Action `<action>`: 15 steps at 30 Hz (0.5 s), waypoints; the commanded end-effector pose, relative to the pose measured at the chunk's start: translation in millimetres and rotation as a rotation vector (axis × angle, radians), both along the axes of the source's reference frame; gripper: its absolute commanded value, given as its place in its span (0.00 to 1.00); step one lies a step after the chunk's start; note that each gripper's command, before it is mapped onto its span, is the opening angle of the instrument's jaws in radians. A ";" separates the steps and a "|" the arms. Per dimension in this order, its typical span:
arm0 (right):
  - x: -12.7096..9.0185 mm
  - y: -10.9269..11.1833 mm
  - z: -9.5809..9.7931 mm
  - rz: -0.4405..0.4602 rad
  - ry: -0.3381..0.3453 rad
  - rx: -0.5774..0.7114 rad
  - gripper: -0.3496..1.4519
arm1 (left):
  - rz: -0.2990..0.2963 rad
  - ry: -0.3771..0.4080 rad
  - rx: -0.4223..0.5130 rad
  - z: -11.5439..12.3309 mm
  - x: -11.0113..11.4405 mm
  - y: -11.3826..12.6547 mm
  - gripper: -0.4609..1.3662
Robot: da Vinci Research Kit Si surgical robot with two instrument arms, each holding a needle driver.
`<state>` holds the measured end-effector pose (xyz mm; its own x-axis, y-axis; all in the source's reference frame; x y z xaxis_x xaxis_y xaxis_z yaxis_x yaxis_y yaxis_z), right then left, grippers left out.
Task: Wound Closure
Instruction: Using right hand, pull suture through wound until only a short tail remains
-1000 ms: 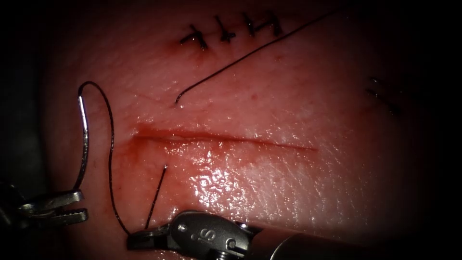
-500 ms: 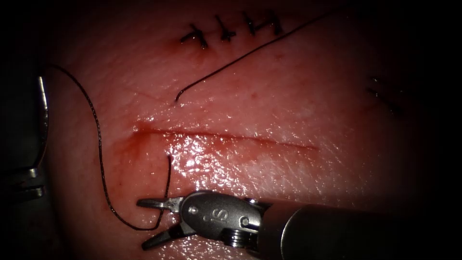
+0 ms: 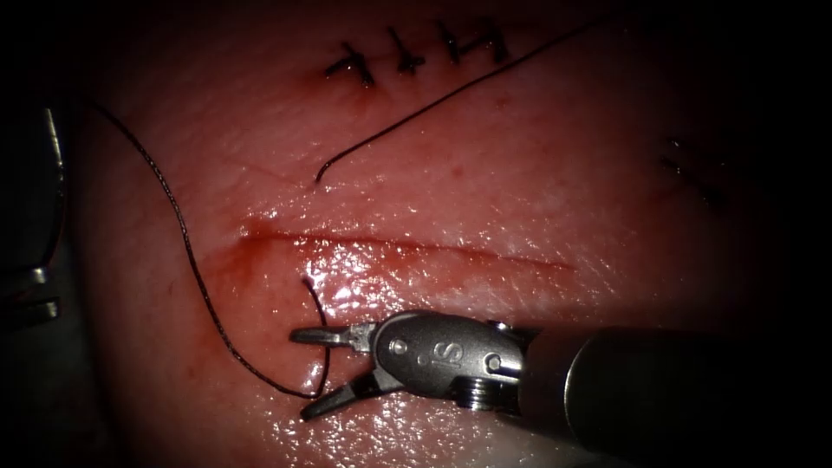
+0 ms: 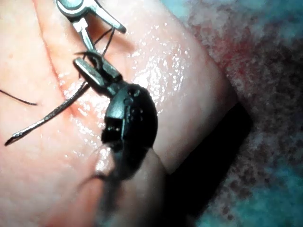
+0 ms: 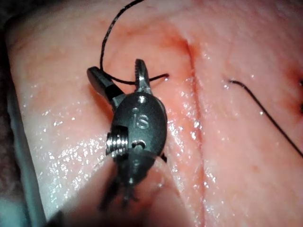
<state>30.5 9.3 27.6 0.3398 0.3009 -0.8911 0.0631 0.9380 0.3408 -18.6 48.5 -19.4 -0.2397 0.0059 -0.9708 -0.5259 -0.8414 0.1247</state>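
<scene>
Steel needle [image 4: 47,116] off tissue [image 3: 520,173]; L end effector [image 4: 84,67] pinches; R end effector [image 3: 302,374] straddles thread [image 3: 186,260], spread

Surgical training bench / lab, no clinic signs. Pale slab of tissue [image 4: 180,94] sits as a cut block w/ a square edge on a teal-and-red mottled pad [image 4: 265,56]. Straight cut [image 3: 407,250] in its surface, row of dark stitches [image 3: 416,54] above it. Metal robot tool [image 3: 325,368] w/ stamped wrist works over it; endoscope-style lit circle, dark rim.
</scene>
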 end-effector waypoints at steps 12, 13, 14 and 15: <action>-0.6 2.2 1.5 0.000 0.009 -0.027 0.86 | 0.012 -0.001 0.002 0.1 -0.1 0.0 0.06; -0.7 2.5 1.6 -0.001 0.009 -0.027 0.86 | 0.012 -0.001 0.002 0.1 -0.1 0.0 0.06; -0.8 2.7 1.7 -0.001 0.010 -0.025 0.86 | 0.012 -0.001 0.002 0.1 0.0 0.0 0.06; -0.9 2.9 1.7 -0.002 0.011 -0.024 0.87 | 0.012 -0.001 0.002 0.1 0.0 0.0 0.06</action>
